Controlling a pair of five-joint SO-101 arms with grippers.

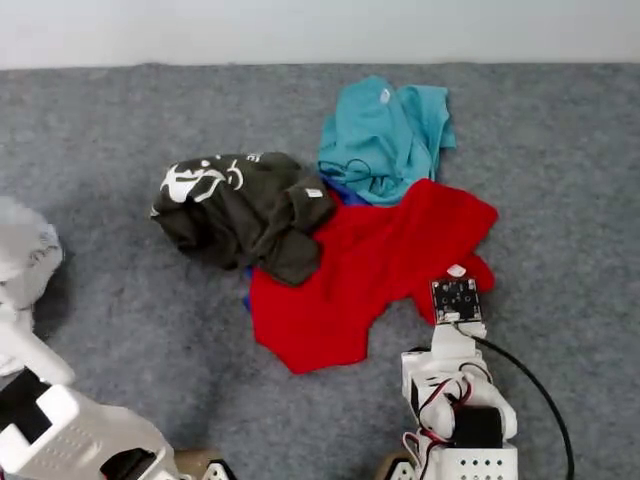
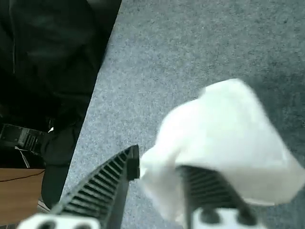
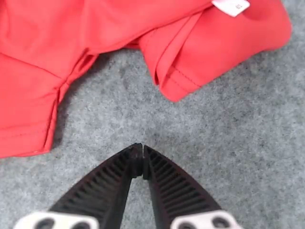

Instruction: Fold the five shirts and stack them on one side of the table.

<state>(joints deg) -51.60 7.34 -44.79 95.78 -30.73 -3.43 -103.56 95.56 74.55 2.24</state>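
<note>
Overhead, shows none of the shirts folded yet, so reads as the opening step: pulling one garment out of the heap. Finds the red shirt (image 1: 360, 270) spread mid-surface, overlapped on its far left by the crumpled dark shirt (image 1: 240, 210) and along its far edge by the teal shirt (image 1: 385, 135), with a sliver of blue shirt (image 1: 338, 190) peeking out between them. Places the white shirt (image 1: 25, 260) well apart from that heap, bunched at the left edge of the grey surface (image 1: 560, 180) above the left arm (image 1: 70, 430), and sets the right arm (image 1: 455, 400) at the red shirt's near right corner. From the left wrist, catches the left hand (image 2: 159, 167) letting go of the white shirt (image 2: 224, 143), with cloth draped over one finger and held off the surface, judging by the shadow beneath. From the right wrist, shows the right hand (image 3: 142, 157) pressed together and empty, tips over bare surface just short of a folded edge of the red shirt (image 3: 95, 28), near a white label (image 3: 231, 5). Calls next, probably, for laying the white shirt flat on open surface, and for spreading the right hand before nipping any red hem.
</note>
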